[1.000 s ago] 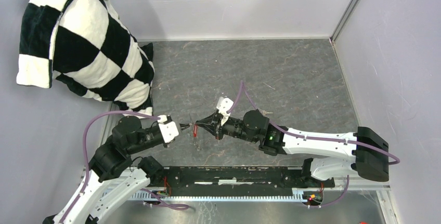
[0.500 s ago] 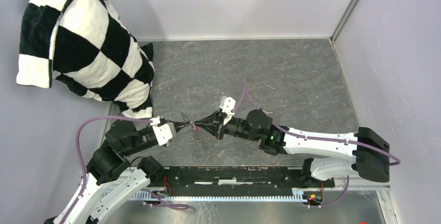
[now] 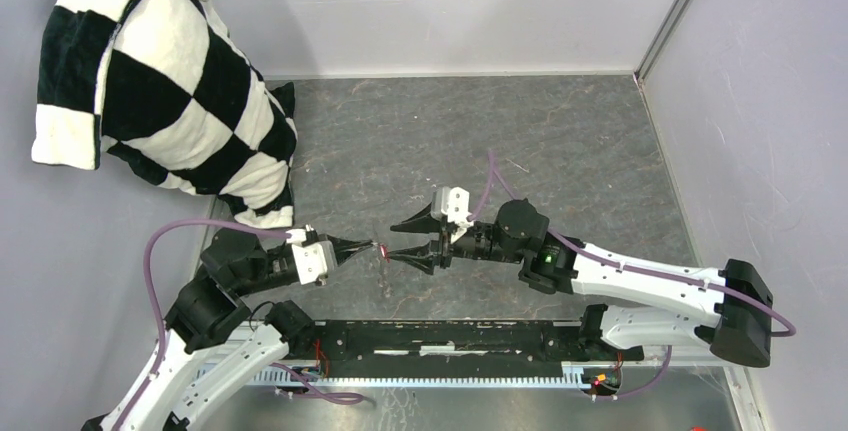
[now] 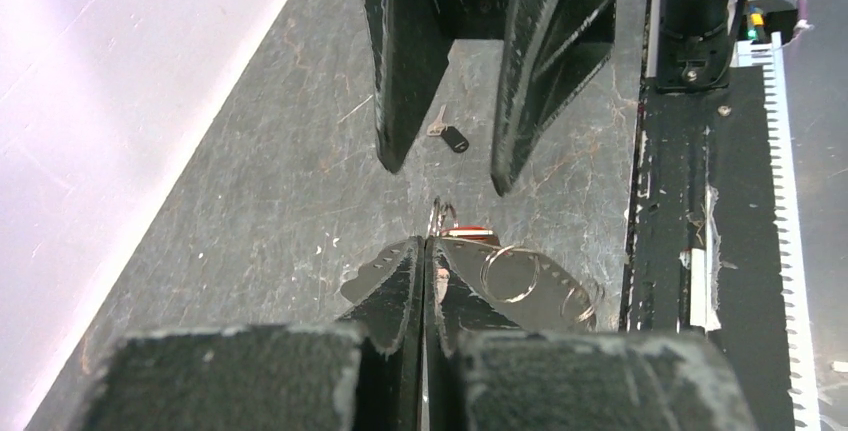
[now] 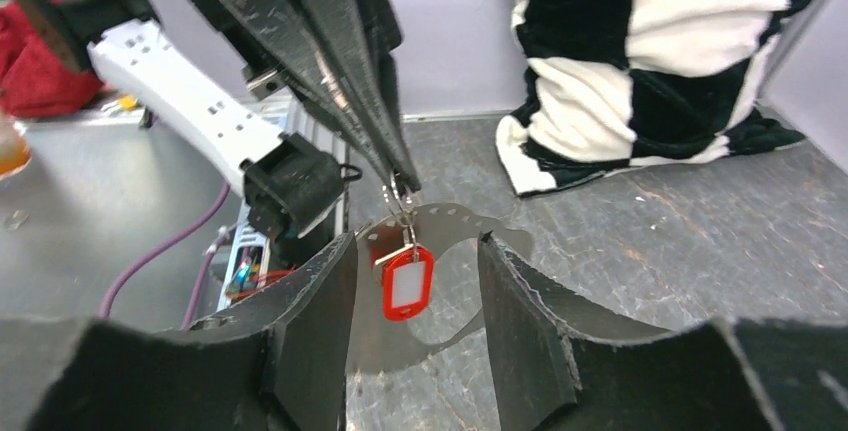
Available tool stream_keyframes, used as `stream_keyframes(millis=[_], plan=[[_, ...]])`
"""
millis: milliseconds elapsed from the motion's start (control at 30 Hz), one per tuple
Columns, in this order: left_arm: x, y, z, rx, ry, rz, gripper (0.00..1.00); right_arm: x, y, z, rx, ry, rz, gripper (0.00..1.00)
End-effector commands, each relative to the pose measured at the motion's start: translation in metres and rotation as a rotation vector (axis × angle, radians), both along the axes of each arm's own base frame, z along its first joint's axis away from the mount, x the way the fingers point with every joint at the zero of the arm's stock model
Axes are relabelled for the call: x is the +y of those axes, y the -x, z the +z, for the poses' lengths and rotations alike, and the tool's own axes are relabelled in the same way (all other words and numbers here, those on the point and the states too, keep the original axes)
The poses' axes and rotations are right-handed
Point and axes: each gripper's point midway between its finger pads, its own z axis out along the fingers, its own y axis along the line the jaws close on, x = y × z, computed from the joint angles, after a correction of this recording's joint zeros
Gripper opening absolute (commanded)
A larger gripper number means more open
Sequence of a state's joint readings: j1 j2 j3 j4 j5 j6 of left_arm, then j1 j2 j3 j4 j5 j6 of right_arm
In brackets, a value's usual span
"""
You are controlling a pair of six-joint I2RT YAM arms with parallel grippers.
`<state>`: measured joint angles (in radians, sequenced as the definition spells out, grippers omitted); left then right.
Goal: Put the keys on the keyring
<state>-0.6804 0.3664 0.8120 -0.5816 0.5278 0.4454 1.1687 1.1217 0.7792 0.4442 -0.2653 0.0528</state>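
Observation:
My left gripper (image 3: 372,245) (image 4: 428,243) is shut on the thin silvery keyring (image 4: 437,216) (image 5: 398,194), which pokes out past its tips. The red-tagged key (image 5: 405,286) (image 3: 381,248) (image 4: 470,233) hangs from that wire, above the table. My right gripper (image 3: 392,242) (image 5: 418,241) faces the left one and is open. Its fingers (image 4: 392,71) stand on either side of the red tag without touching it. The black-headed key (image 4: 450,137) lies flat on the table beyond the tips, under the right gripper.
A black-and-white checkered pillow (image 3: 170,81) (image 5: 650,51) leans at the back left corner. Grey walls close in the stone-patterned table (image 3: 560,141) on three sides. A black rail (image 3: 450,336) (image 4: 690,251) runs along the near edge between the arm bases.
My right gripper was shut at the red-tagged key; it has opened and drawn back to the right. The left gripper stays shut, with the ring and tag hanging from it.

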Motion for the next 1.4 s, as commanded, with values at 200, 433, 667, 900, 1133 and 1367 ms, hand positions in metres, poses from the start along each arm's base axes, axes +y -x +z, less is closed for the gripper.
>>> stream_keyframes(millis=[200, 433, 667, 900, 1133, 1367], plan=[[-0.009, 0.019, 0.034, -0.001, 0.063, -0.111, 0.02, 0.012, 0.015, 0.023, -0.093, 0.037, 0.171, 0.49], [-0.009, 0.021, 0.030, 0.013, 0.053, -0.118, 0.02, 0.014, 0.013, 0.027, -0.088, 0.018, 0.176, 0.30], [-0.009, 0.021, 0.020, 0.031, 0.025, -0.121, 0.02, 0.016, 0.012, 0.025, -0.082, 0.029, 0.177, 0.01], [-0.007, 0.016, -0.001, 0.054, -0.049, -0.106, 0.09, 0.011, 0.009, 0.021, -0.079, 0.090, 0.160, 0.01], [-0.012, 0.017, -0.009, 0.096, -0.094, -0.141, 0.33, 0.011, 0.002, 0.007, -0.062, 0.248, 0.127, 0.01], [-0.016, 0.015, -0.008, 0.127, -0.106, -0.158, 0.35, 0.017, 0.002, 0.002, -0.084, 0.352, 0.112, 0.01]])
